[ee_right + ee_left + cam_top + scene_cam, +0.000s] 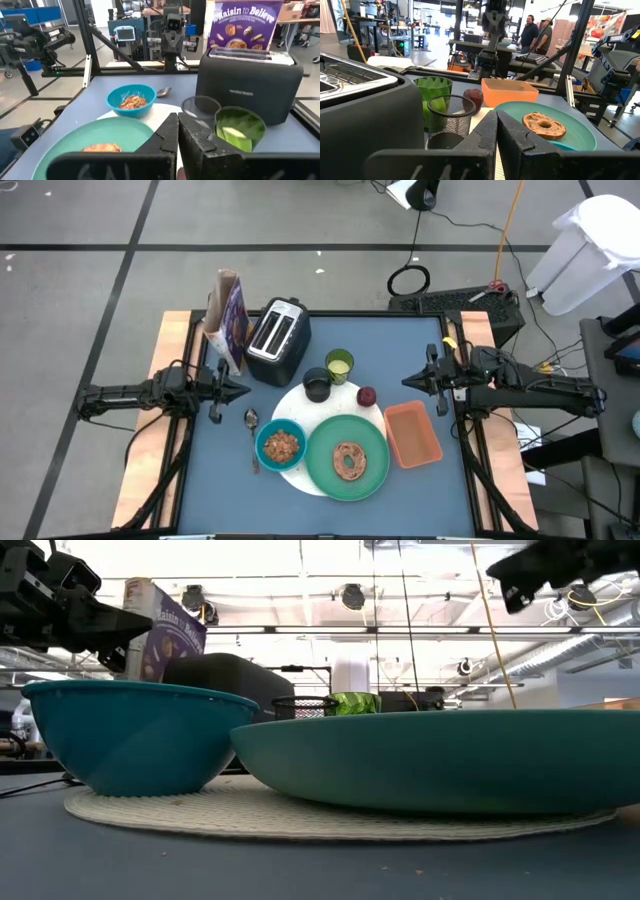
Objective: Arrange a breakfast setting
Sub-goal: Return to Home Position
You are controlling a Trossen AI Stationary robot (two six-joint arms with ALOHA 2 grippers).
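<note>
A large green plate [348, 459] with a bagel on it and a small teal bowl [279, 445] of cereal rest on a white round mat [296, 412] in the middle of the table. A black mesh cup [317, 384], a yellow-green cup [339, 365] and a small red fruit [366, 396] stand behind them. A metal spoon [251, 426] lies left of the bowl. My left gripper [245, 390] is shut and empty at the table's left, above the surface. My right gripper [405, 381] is shut and empty at the right.
A silver-black toaster [278, 340] and a cereal box [227, 320] stand at the far left. An orange rectangular tray [412, 433] lies right of the green plate. People stand in the room beyond the table in the left wrist view [535, 31].
</note>
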